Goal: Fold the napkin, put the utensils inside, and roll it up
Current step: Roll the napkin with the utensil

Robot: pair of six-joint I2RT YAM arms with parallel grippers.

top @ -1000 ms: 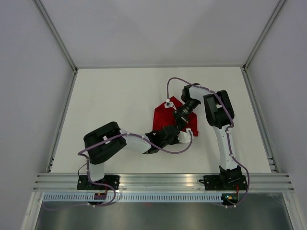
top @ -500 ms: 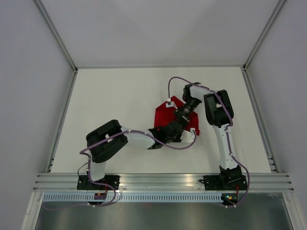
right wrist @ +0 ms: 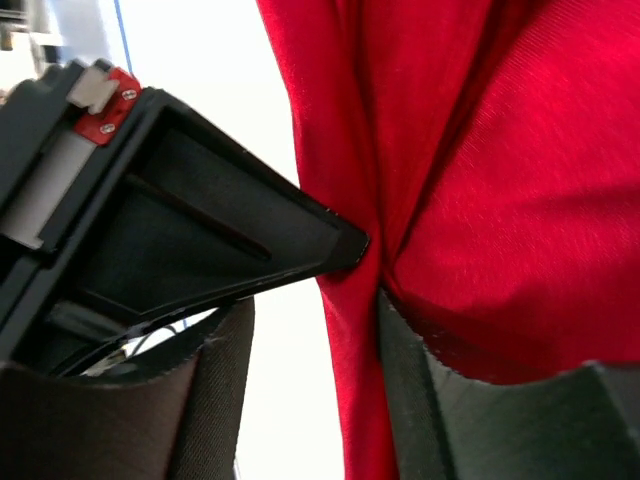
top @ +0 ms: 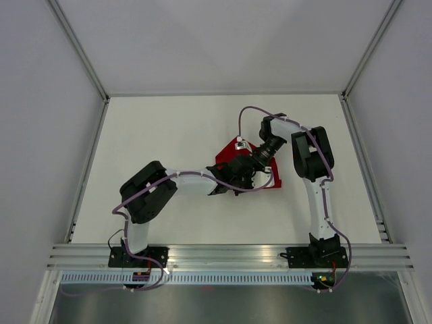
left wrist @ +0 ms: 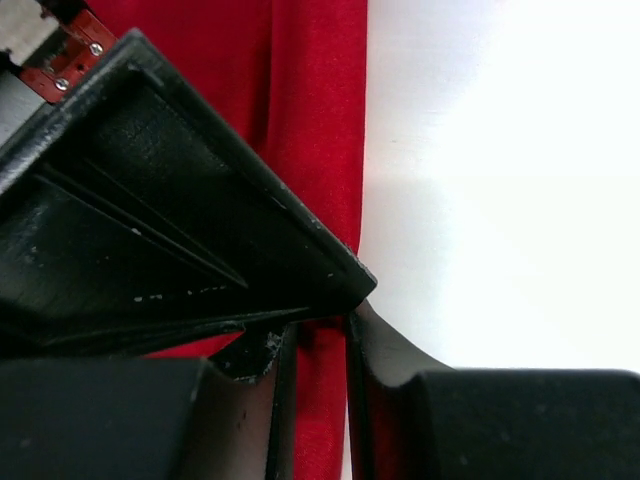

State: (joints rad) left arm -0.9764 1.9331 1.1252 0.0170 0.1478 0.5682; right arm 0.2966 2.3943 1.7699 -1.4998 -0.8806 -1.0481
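Observation:
The deep-red napkin [top: 225,159] lies bunched at mid-table, mostly covered by both grippers. My left gripper [top: 237,177] reaches in from the left. In its wrist view the left gripper [left wrist: 318,345] is shut on a narrow rolled strip of the napkin [left wrist: 320,120]. My right gripper [top: 252,162] hangs over the cloth from the far right. In its wrist view the right gripper [right wrist: 310,390] is open, with bare table in the gap and a fold of the napkin [right wrist: 520,200] resting against one finger [right wrist: 410,400]. No utensils are in view.
The two gripper heads nearly touch; each one's black body fills the upper left of the other's wrist view. White table [top: 155,135] surrounds the cloth, with grey walls and a metal rail [top: 229,253] along the near edge.
My left gripper has slid farther in over the napkin and closed on it. My right gripper has opened. The cloth looks about as bunched and as wide as before.

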